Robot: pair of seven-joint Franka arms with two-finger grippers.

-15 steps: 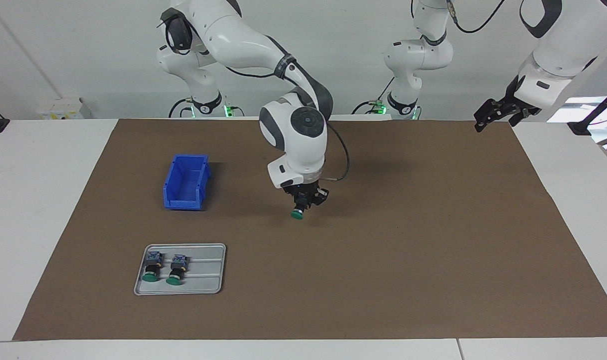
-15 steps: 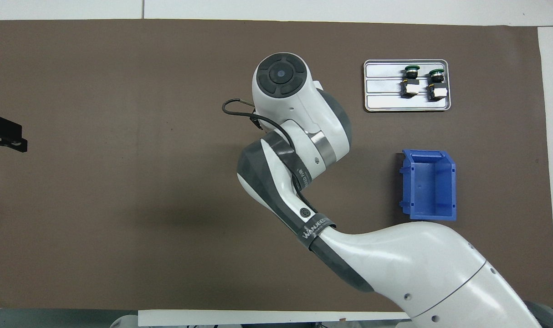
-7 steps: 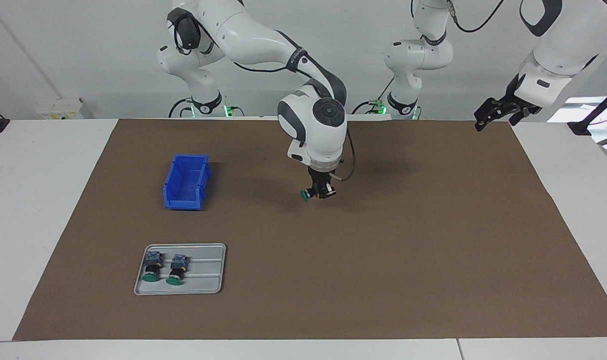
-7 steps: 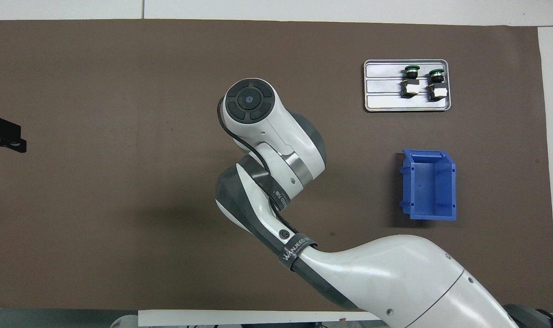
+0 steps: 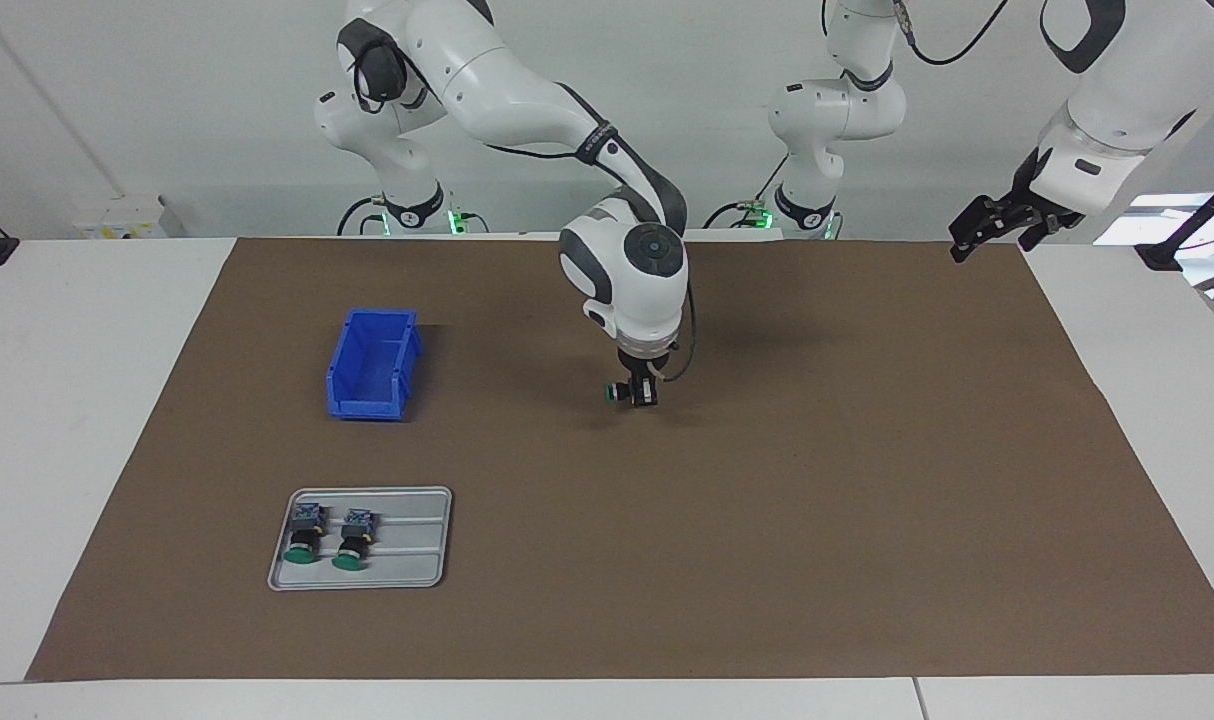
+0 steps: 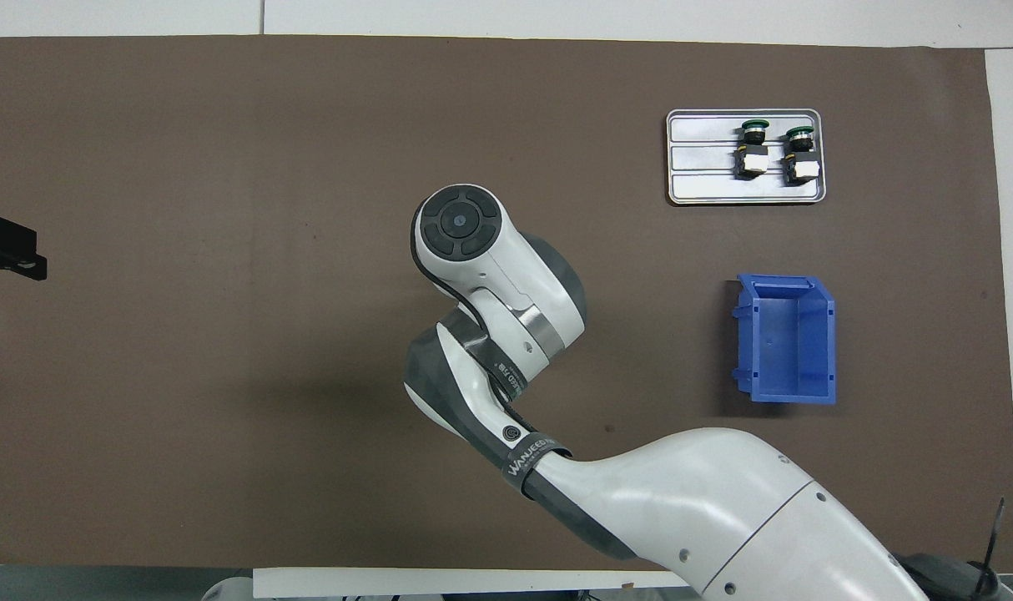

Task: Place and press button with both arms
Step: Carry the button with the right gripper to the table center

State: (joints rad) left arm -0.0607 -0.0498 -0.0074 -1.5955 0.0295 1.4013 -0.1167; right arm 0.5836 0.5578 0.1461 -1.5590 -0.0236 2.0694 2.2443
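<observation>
My right gripper [image 5: 640,391] hangs low over the middle of the brown mat [image 5: 867,500], shut on the button [image 5: 622,392]. The button lies sideways, its green cap pointing toward the right arm's end of the table. Whether it touches the mat I cannot tell. In the overhead view the right arm's wrist [image 6: 473,242] hides both the gripper and the button. My left gripper [image 5: 982,228] waits open and empty in the air over the mat's corner at the left arm's end, and it shows at the edge of the overhead view [image 6: 10,255].
A grey tray [image 5: 417,560] [image 6: 698,188] holds two more buttons [image 5: 302,535] [image 5: 352,540] [image 6: 753,150] [image 6: 800,154] lying side by side. An empty blue bin [image 5: 372,365] [image 6: 786,338] stands nearer to the robots than the tray.
The right arm swung its wrist and carried the button a little toward the left arm's end. The cap pointed away from the robots before and now points sideways. The left arm has not moved.
</observation>
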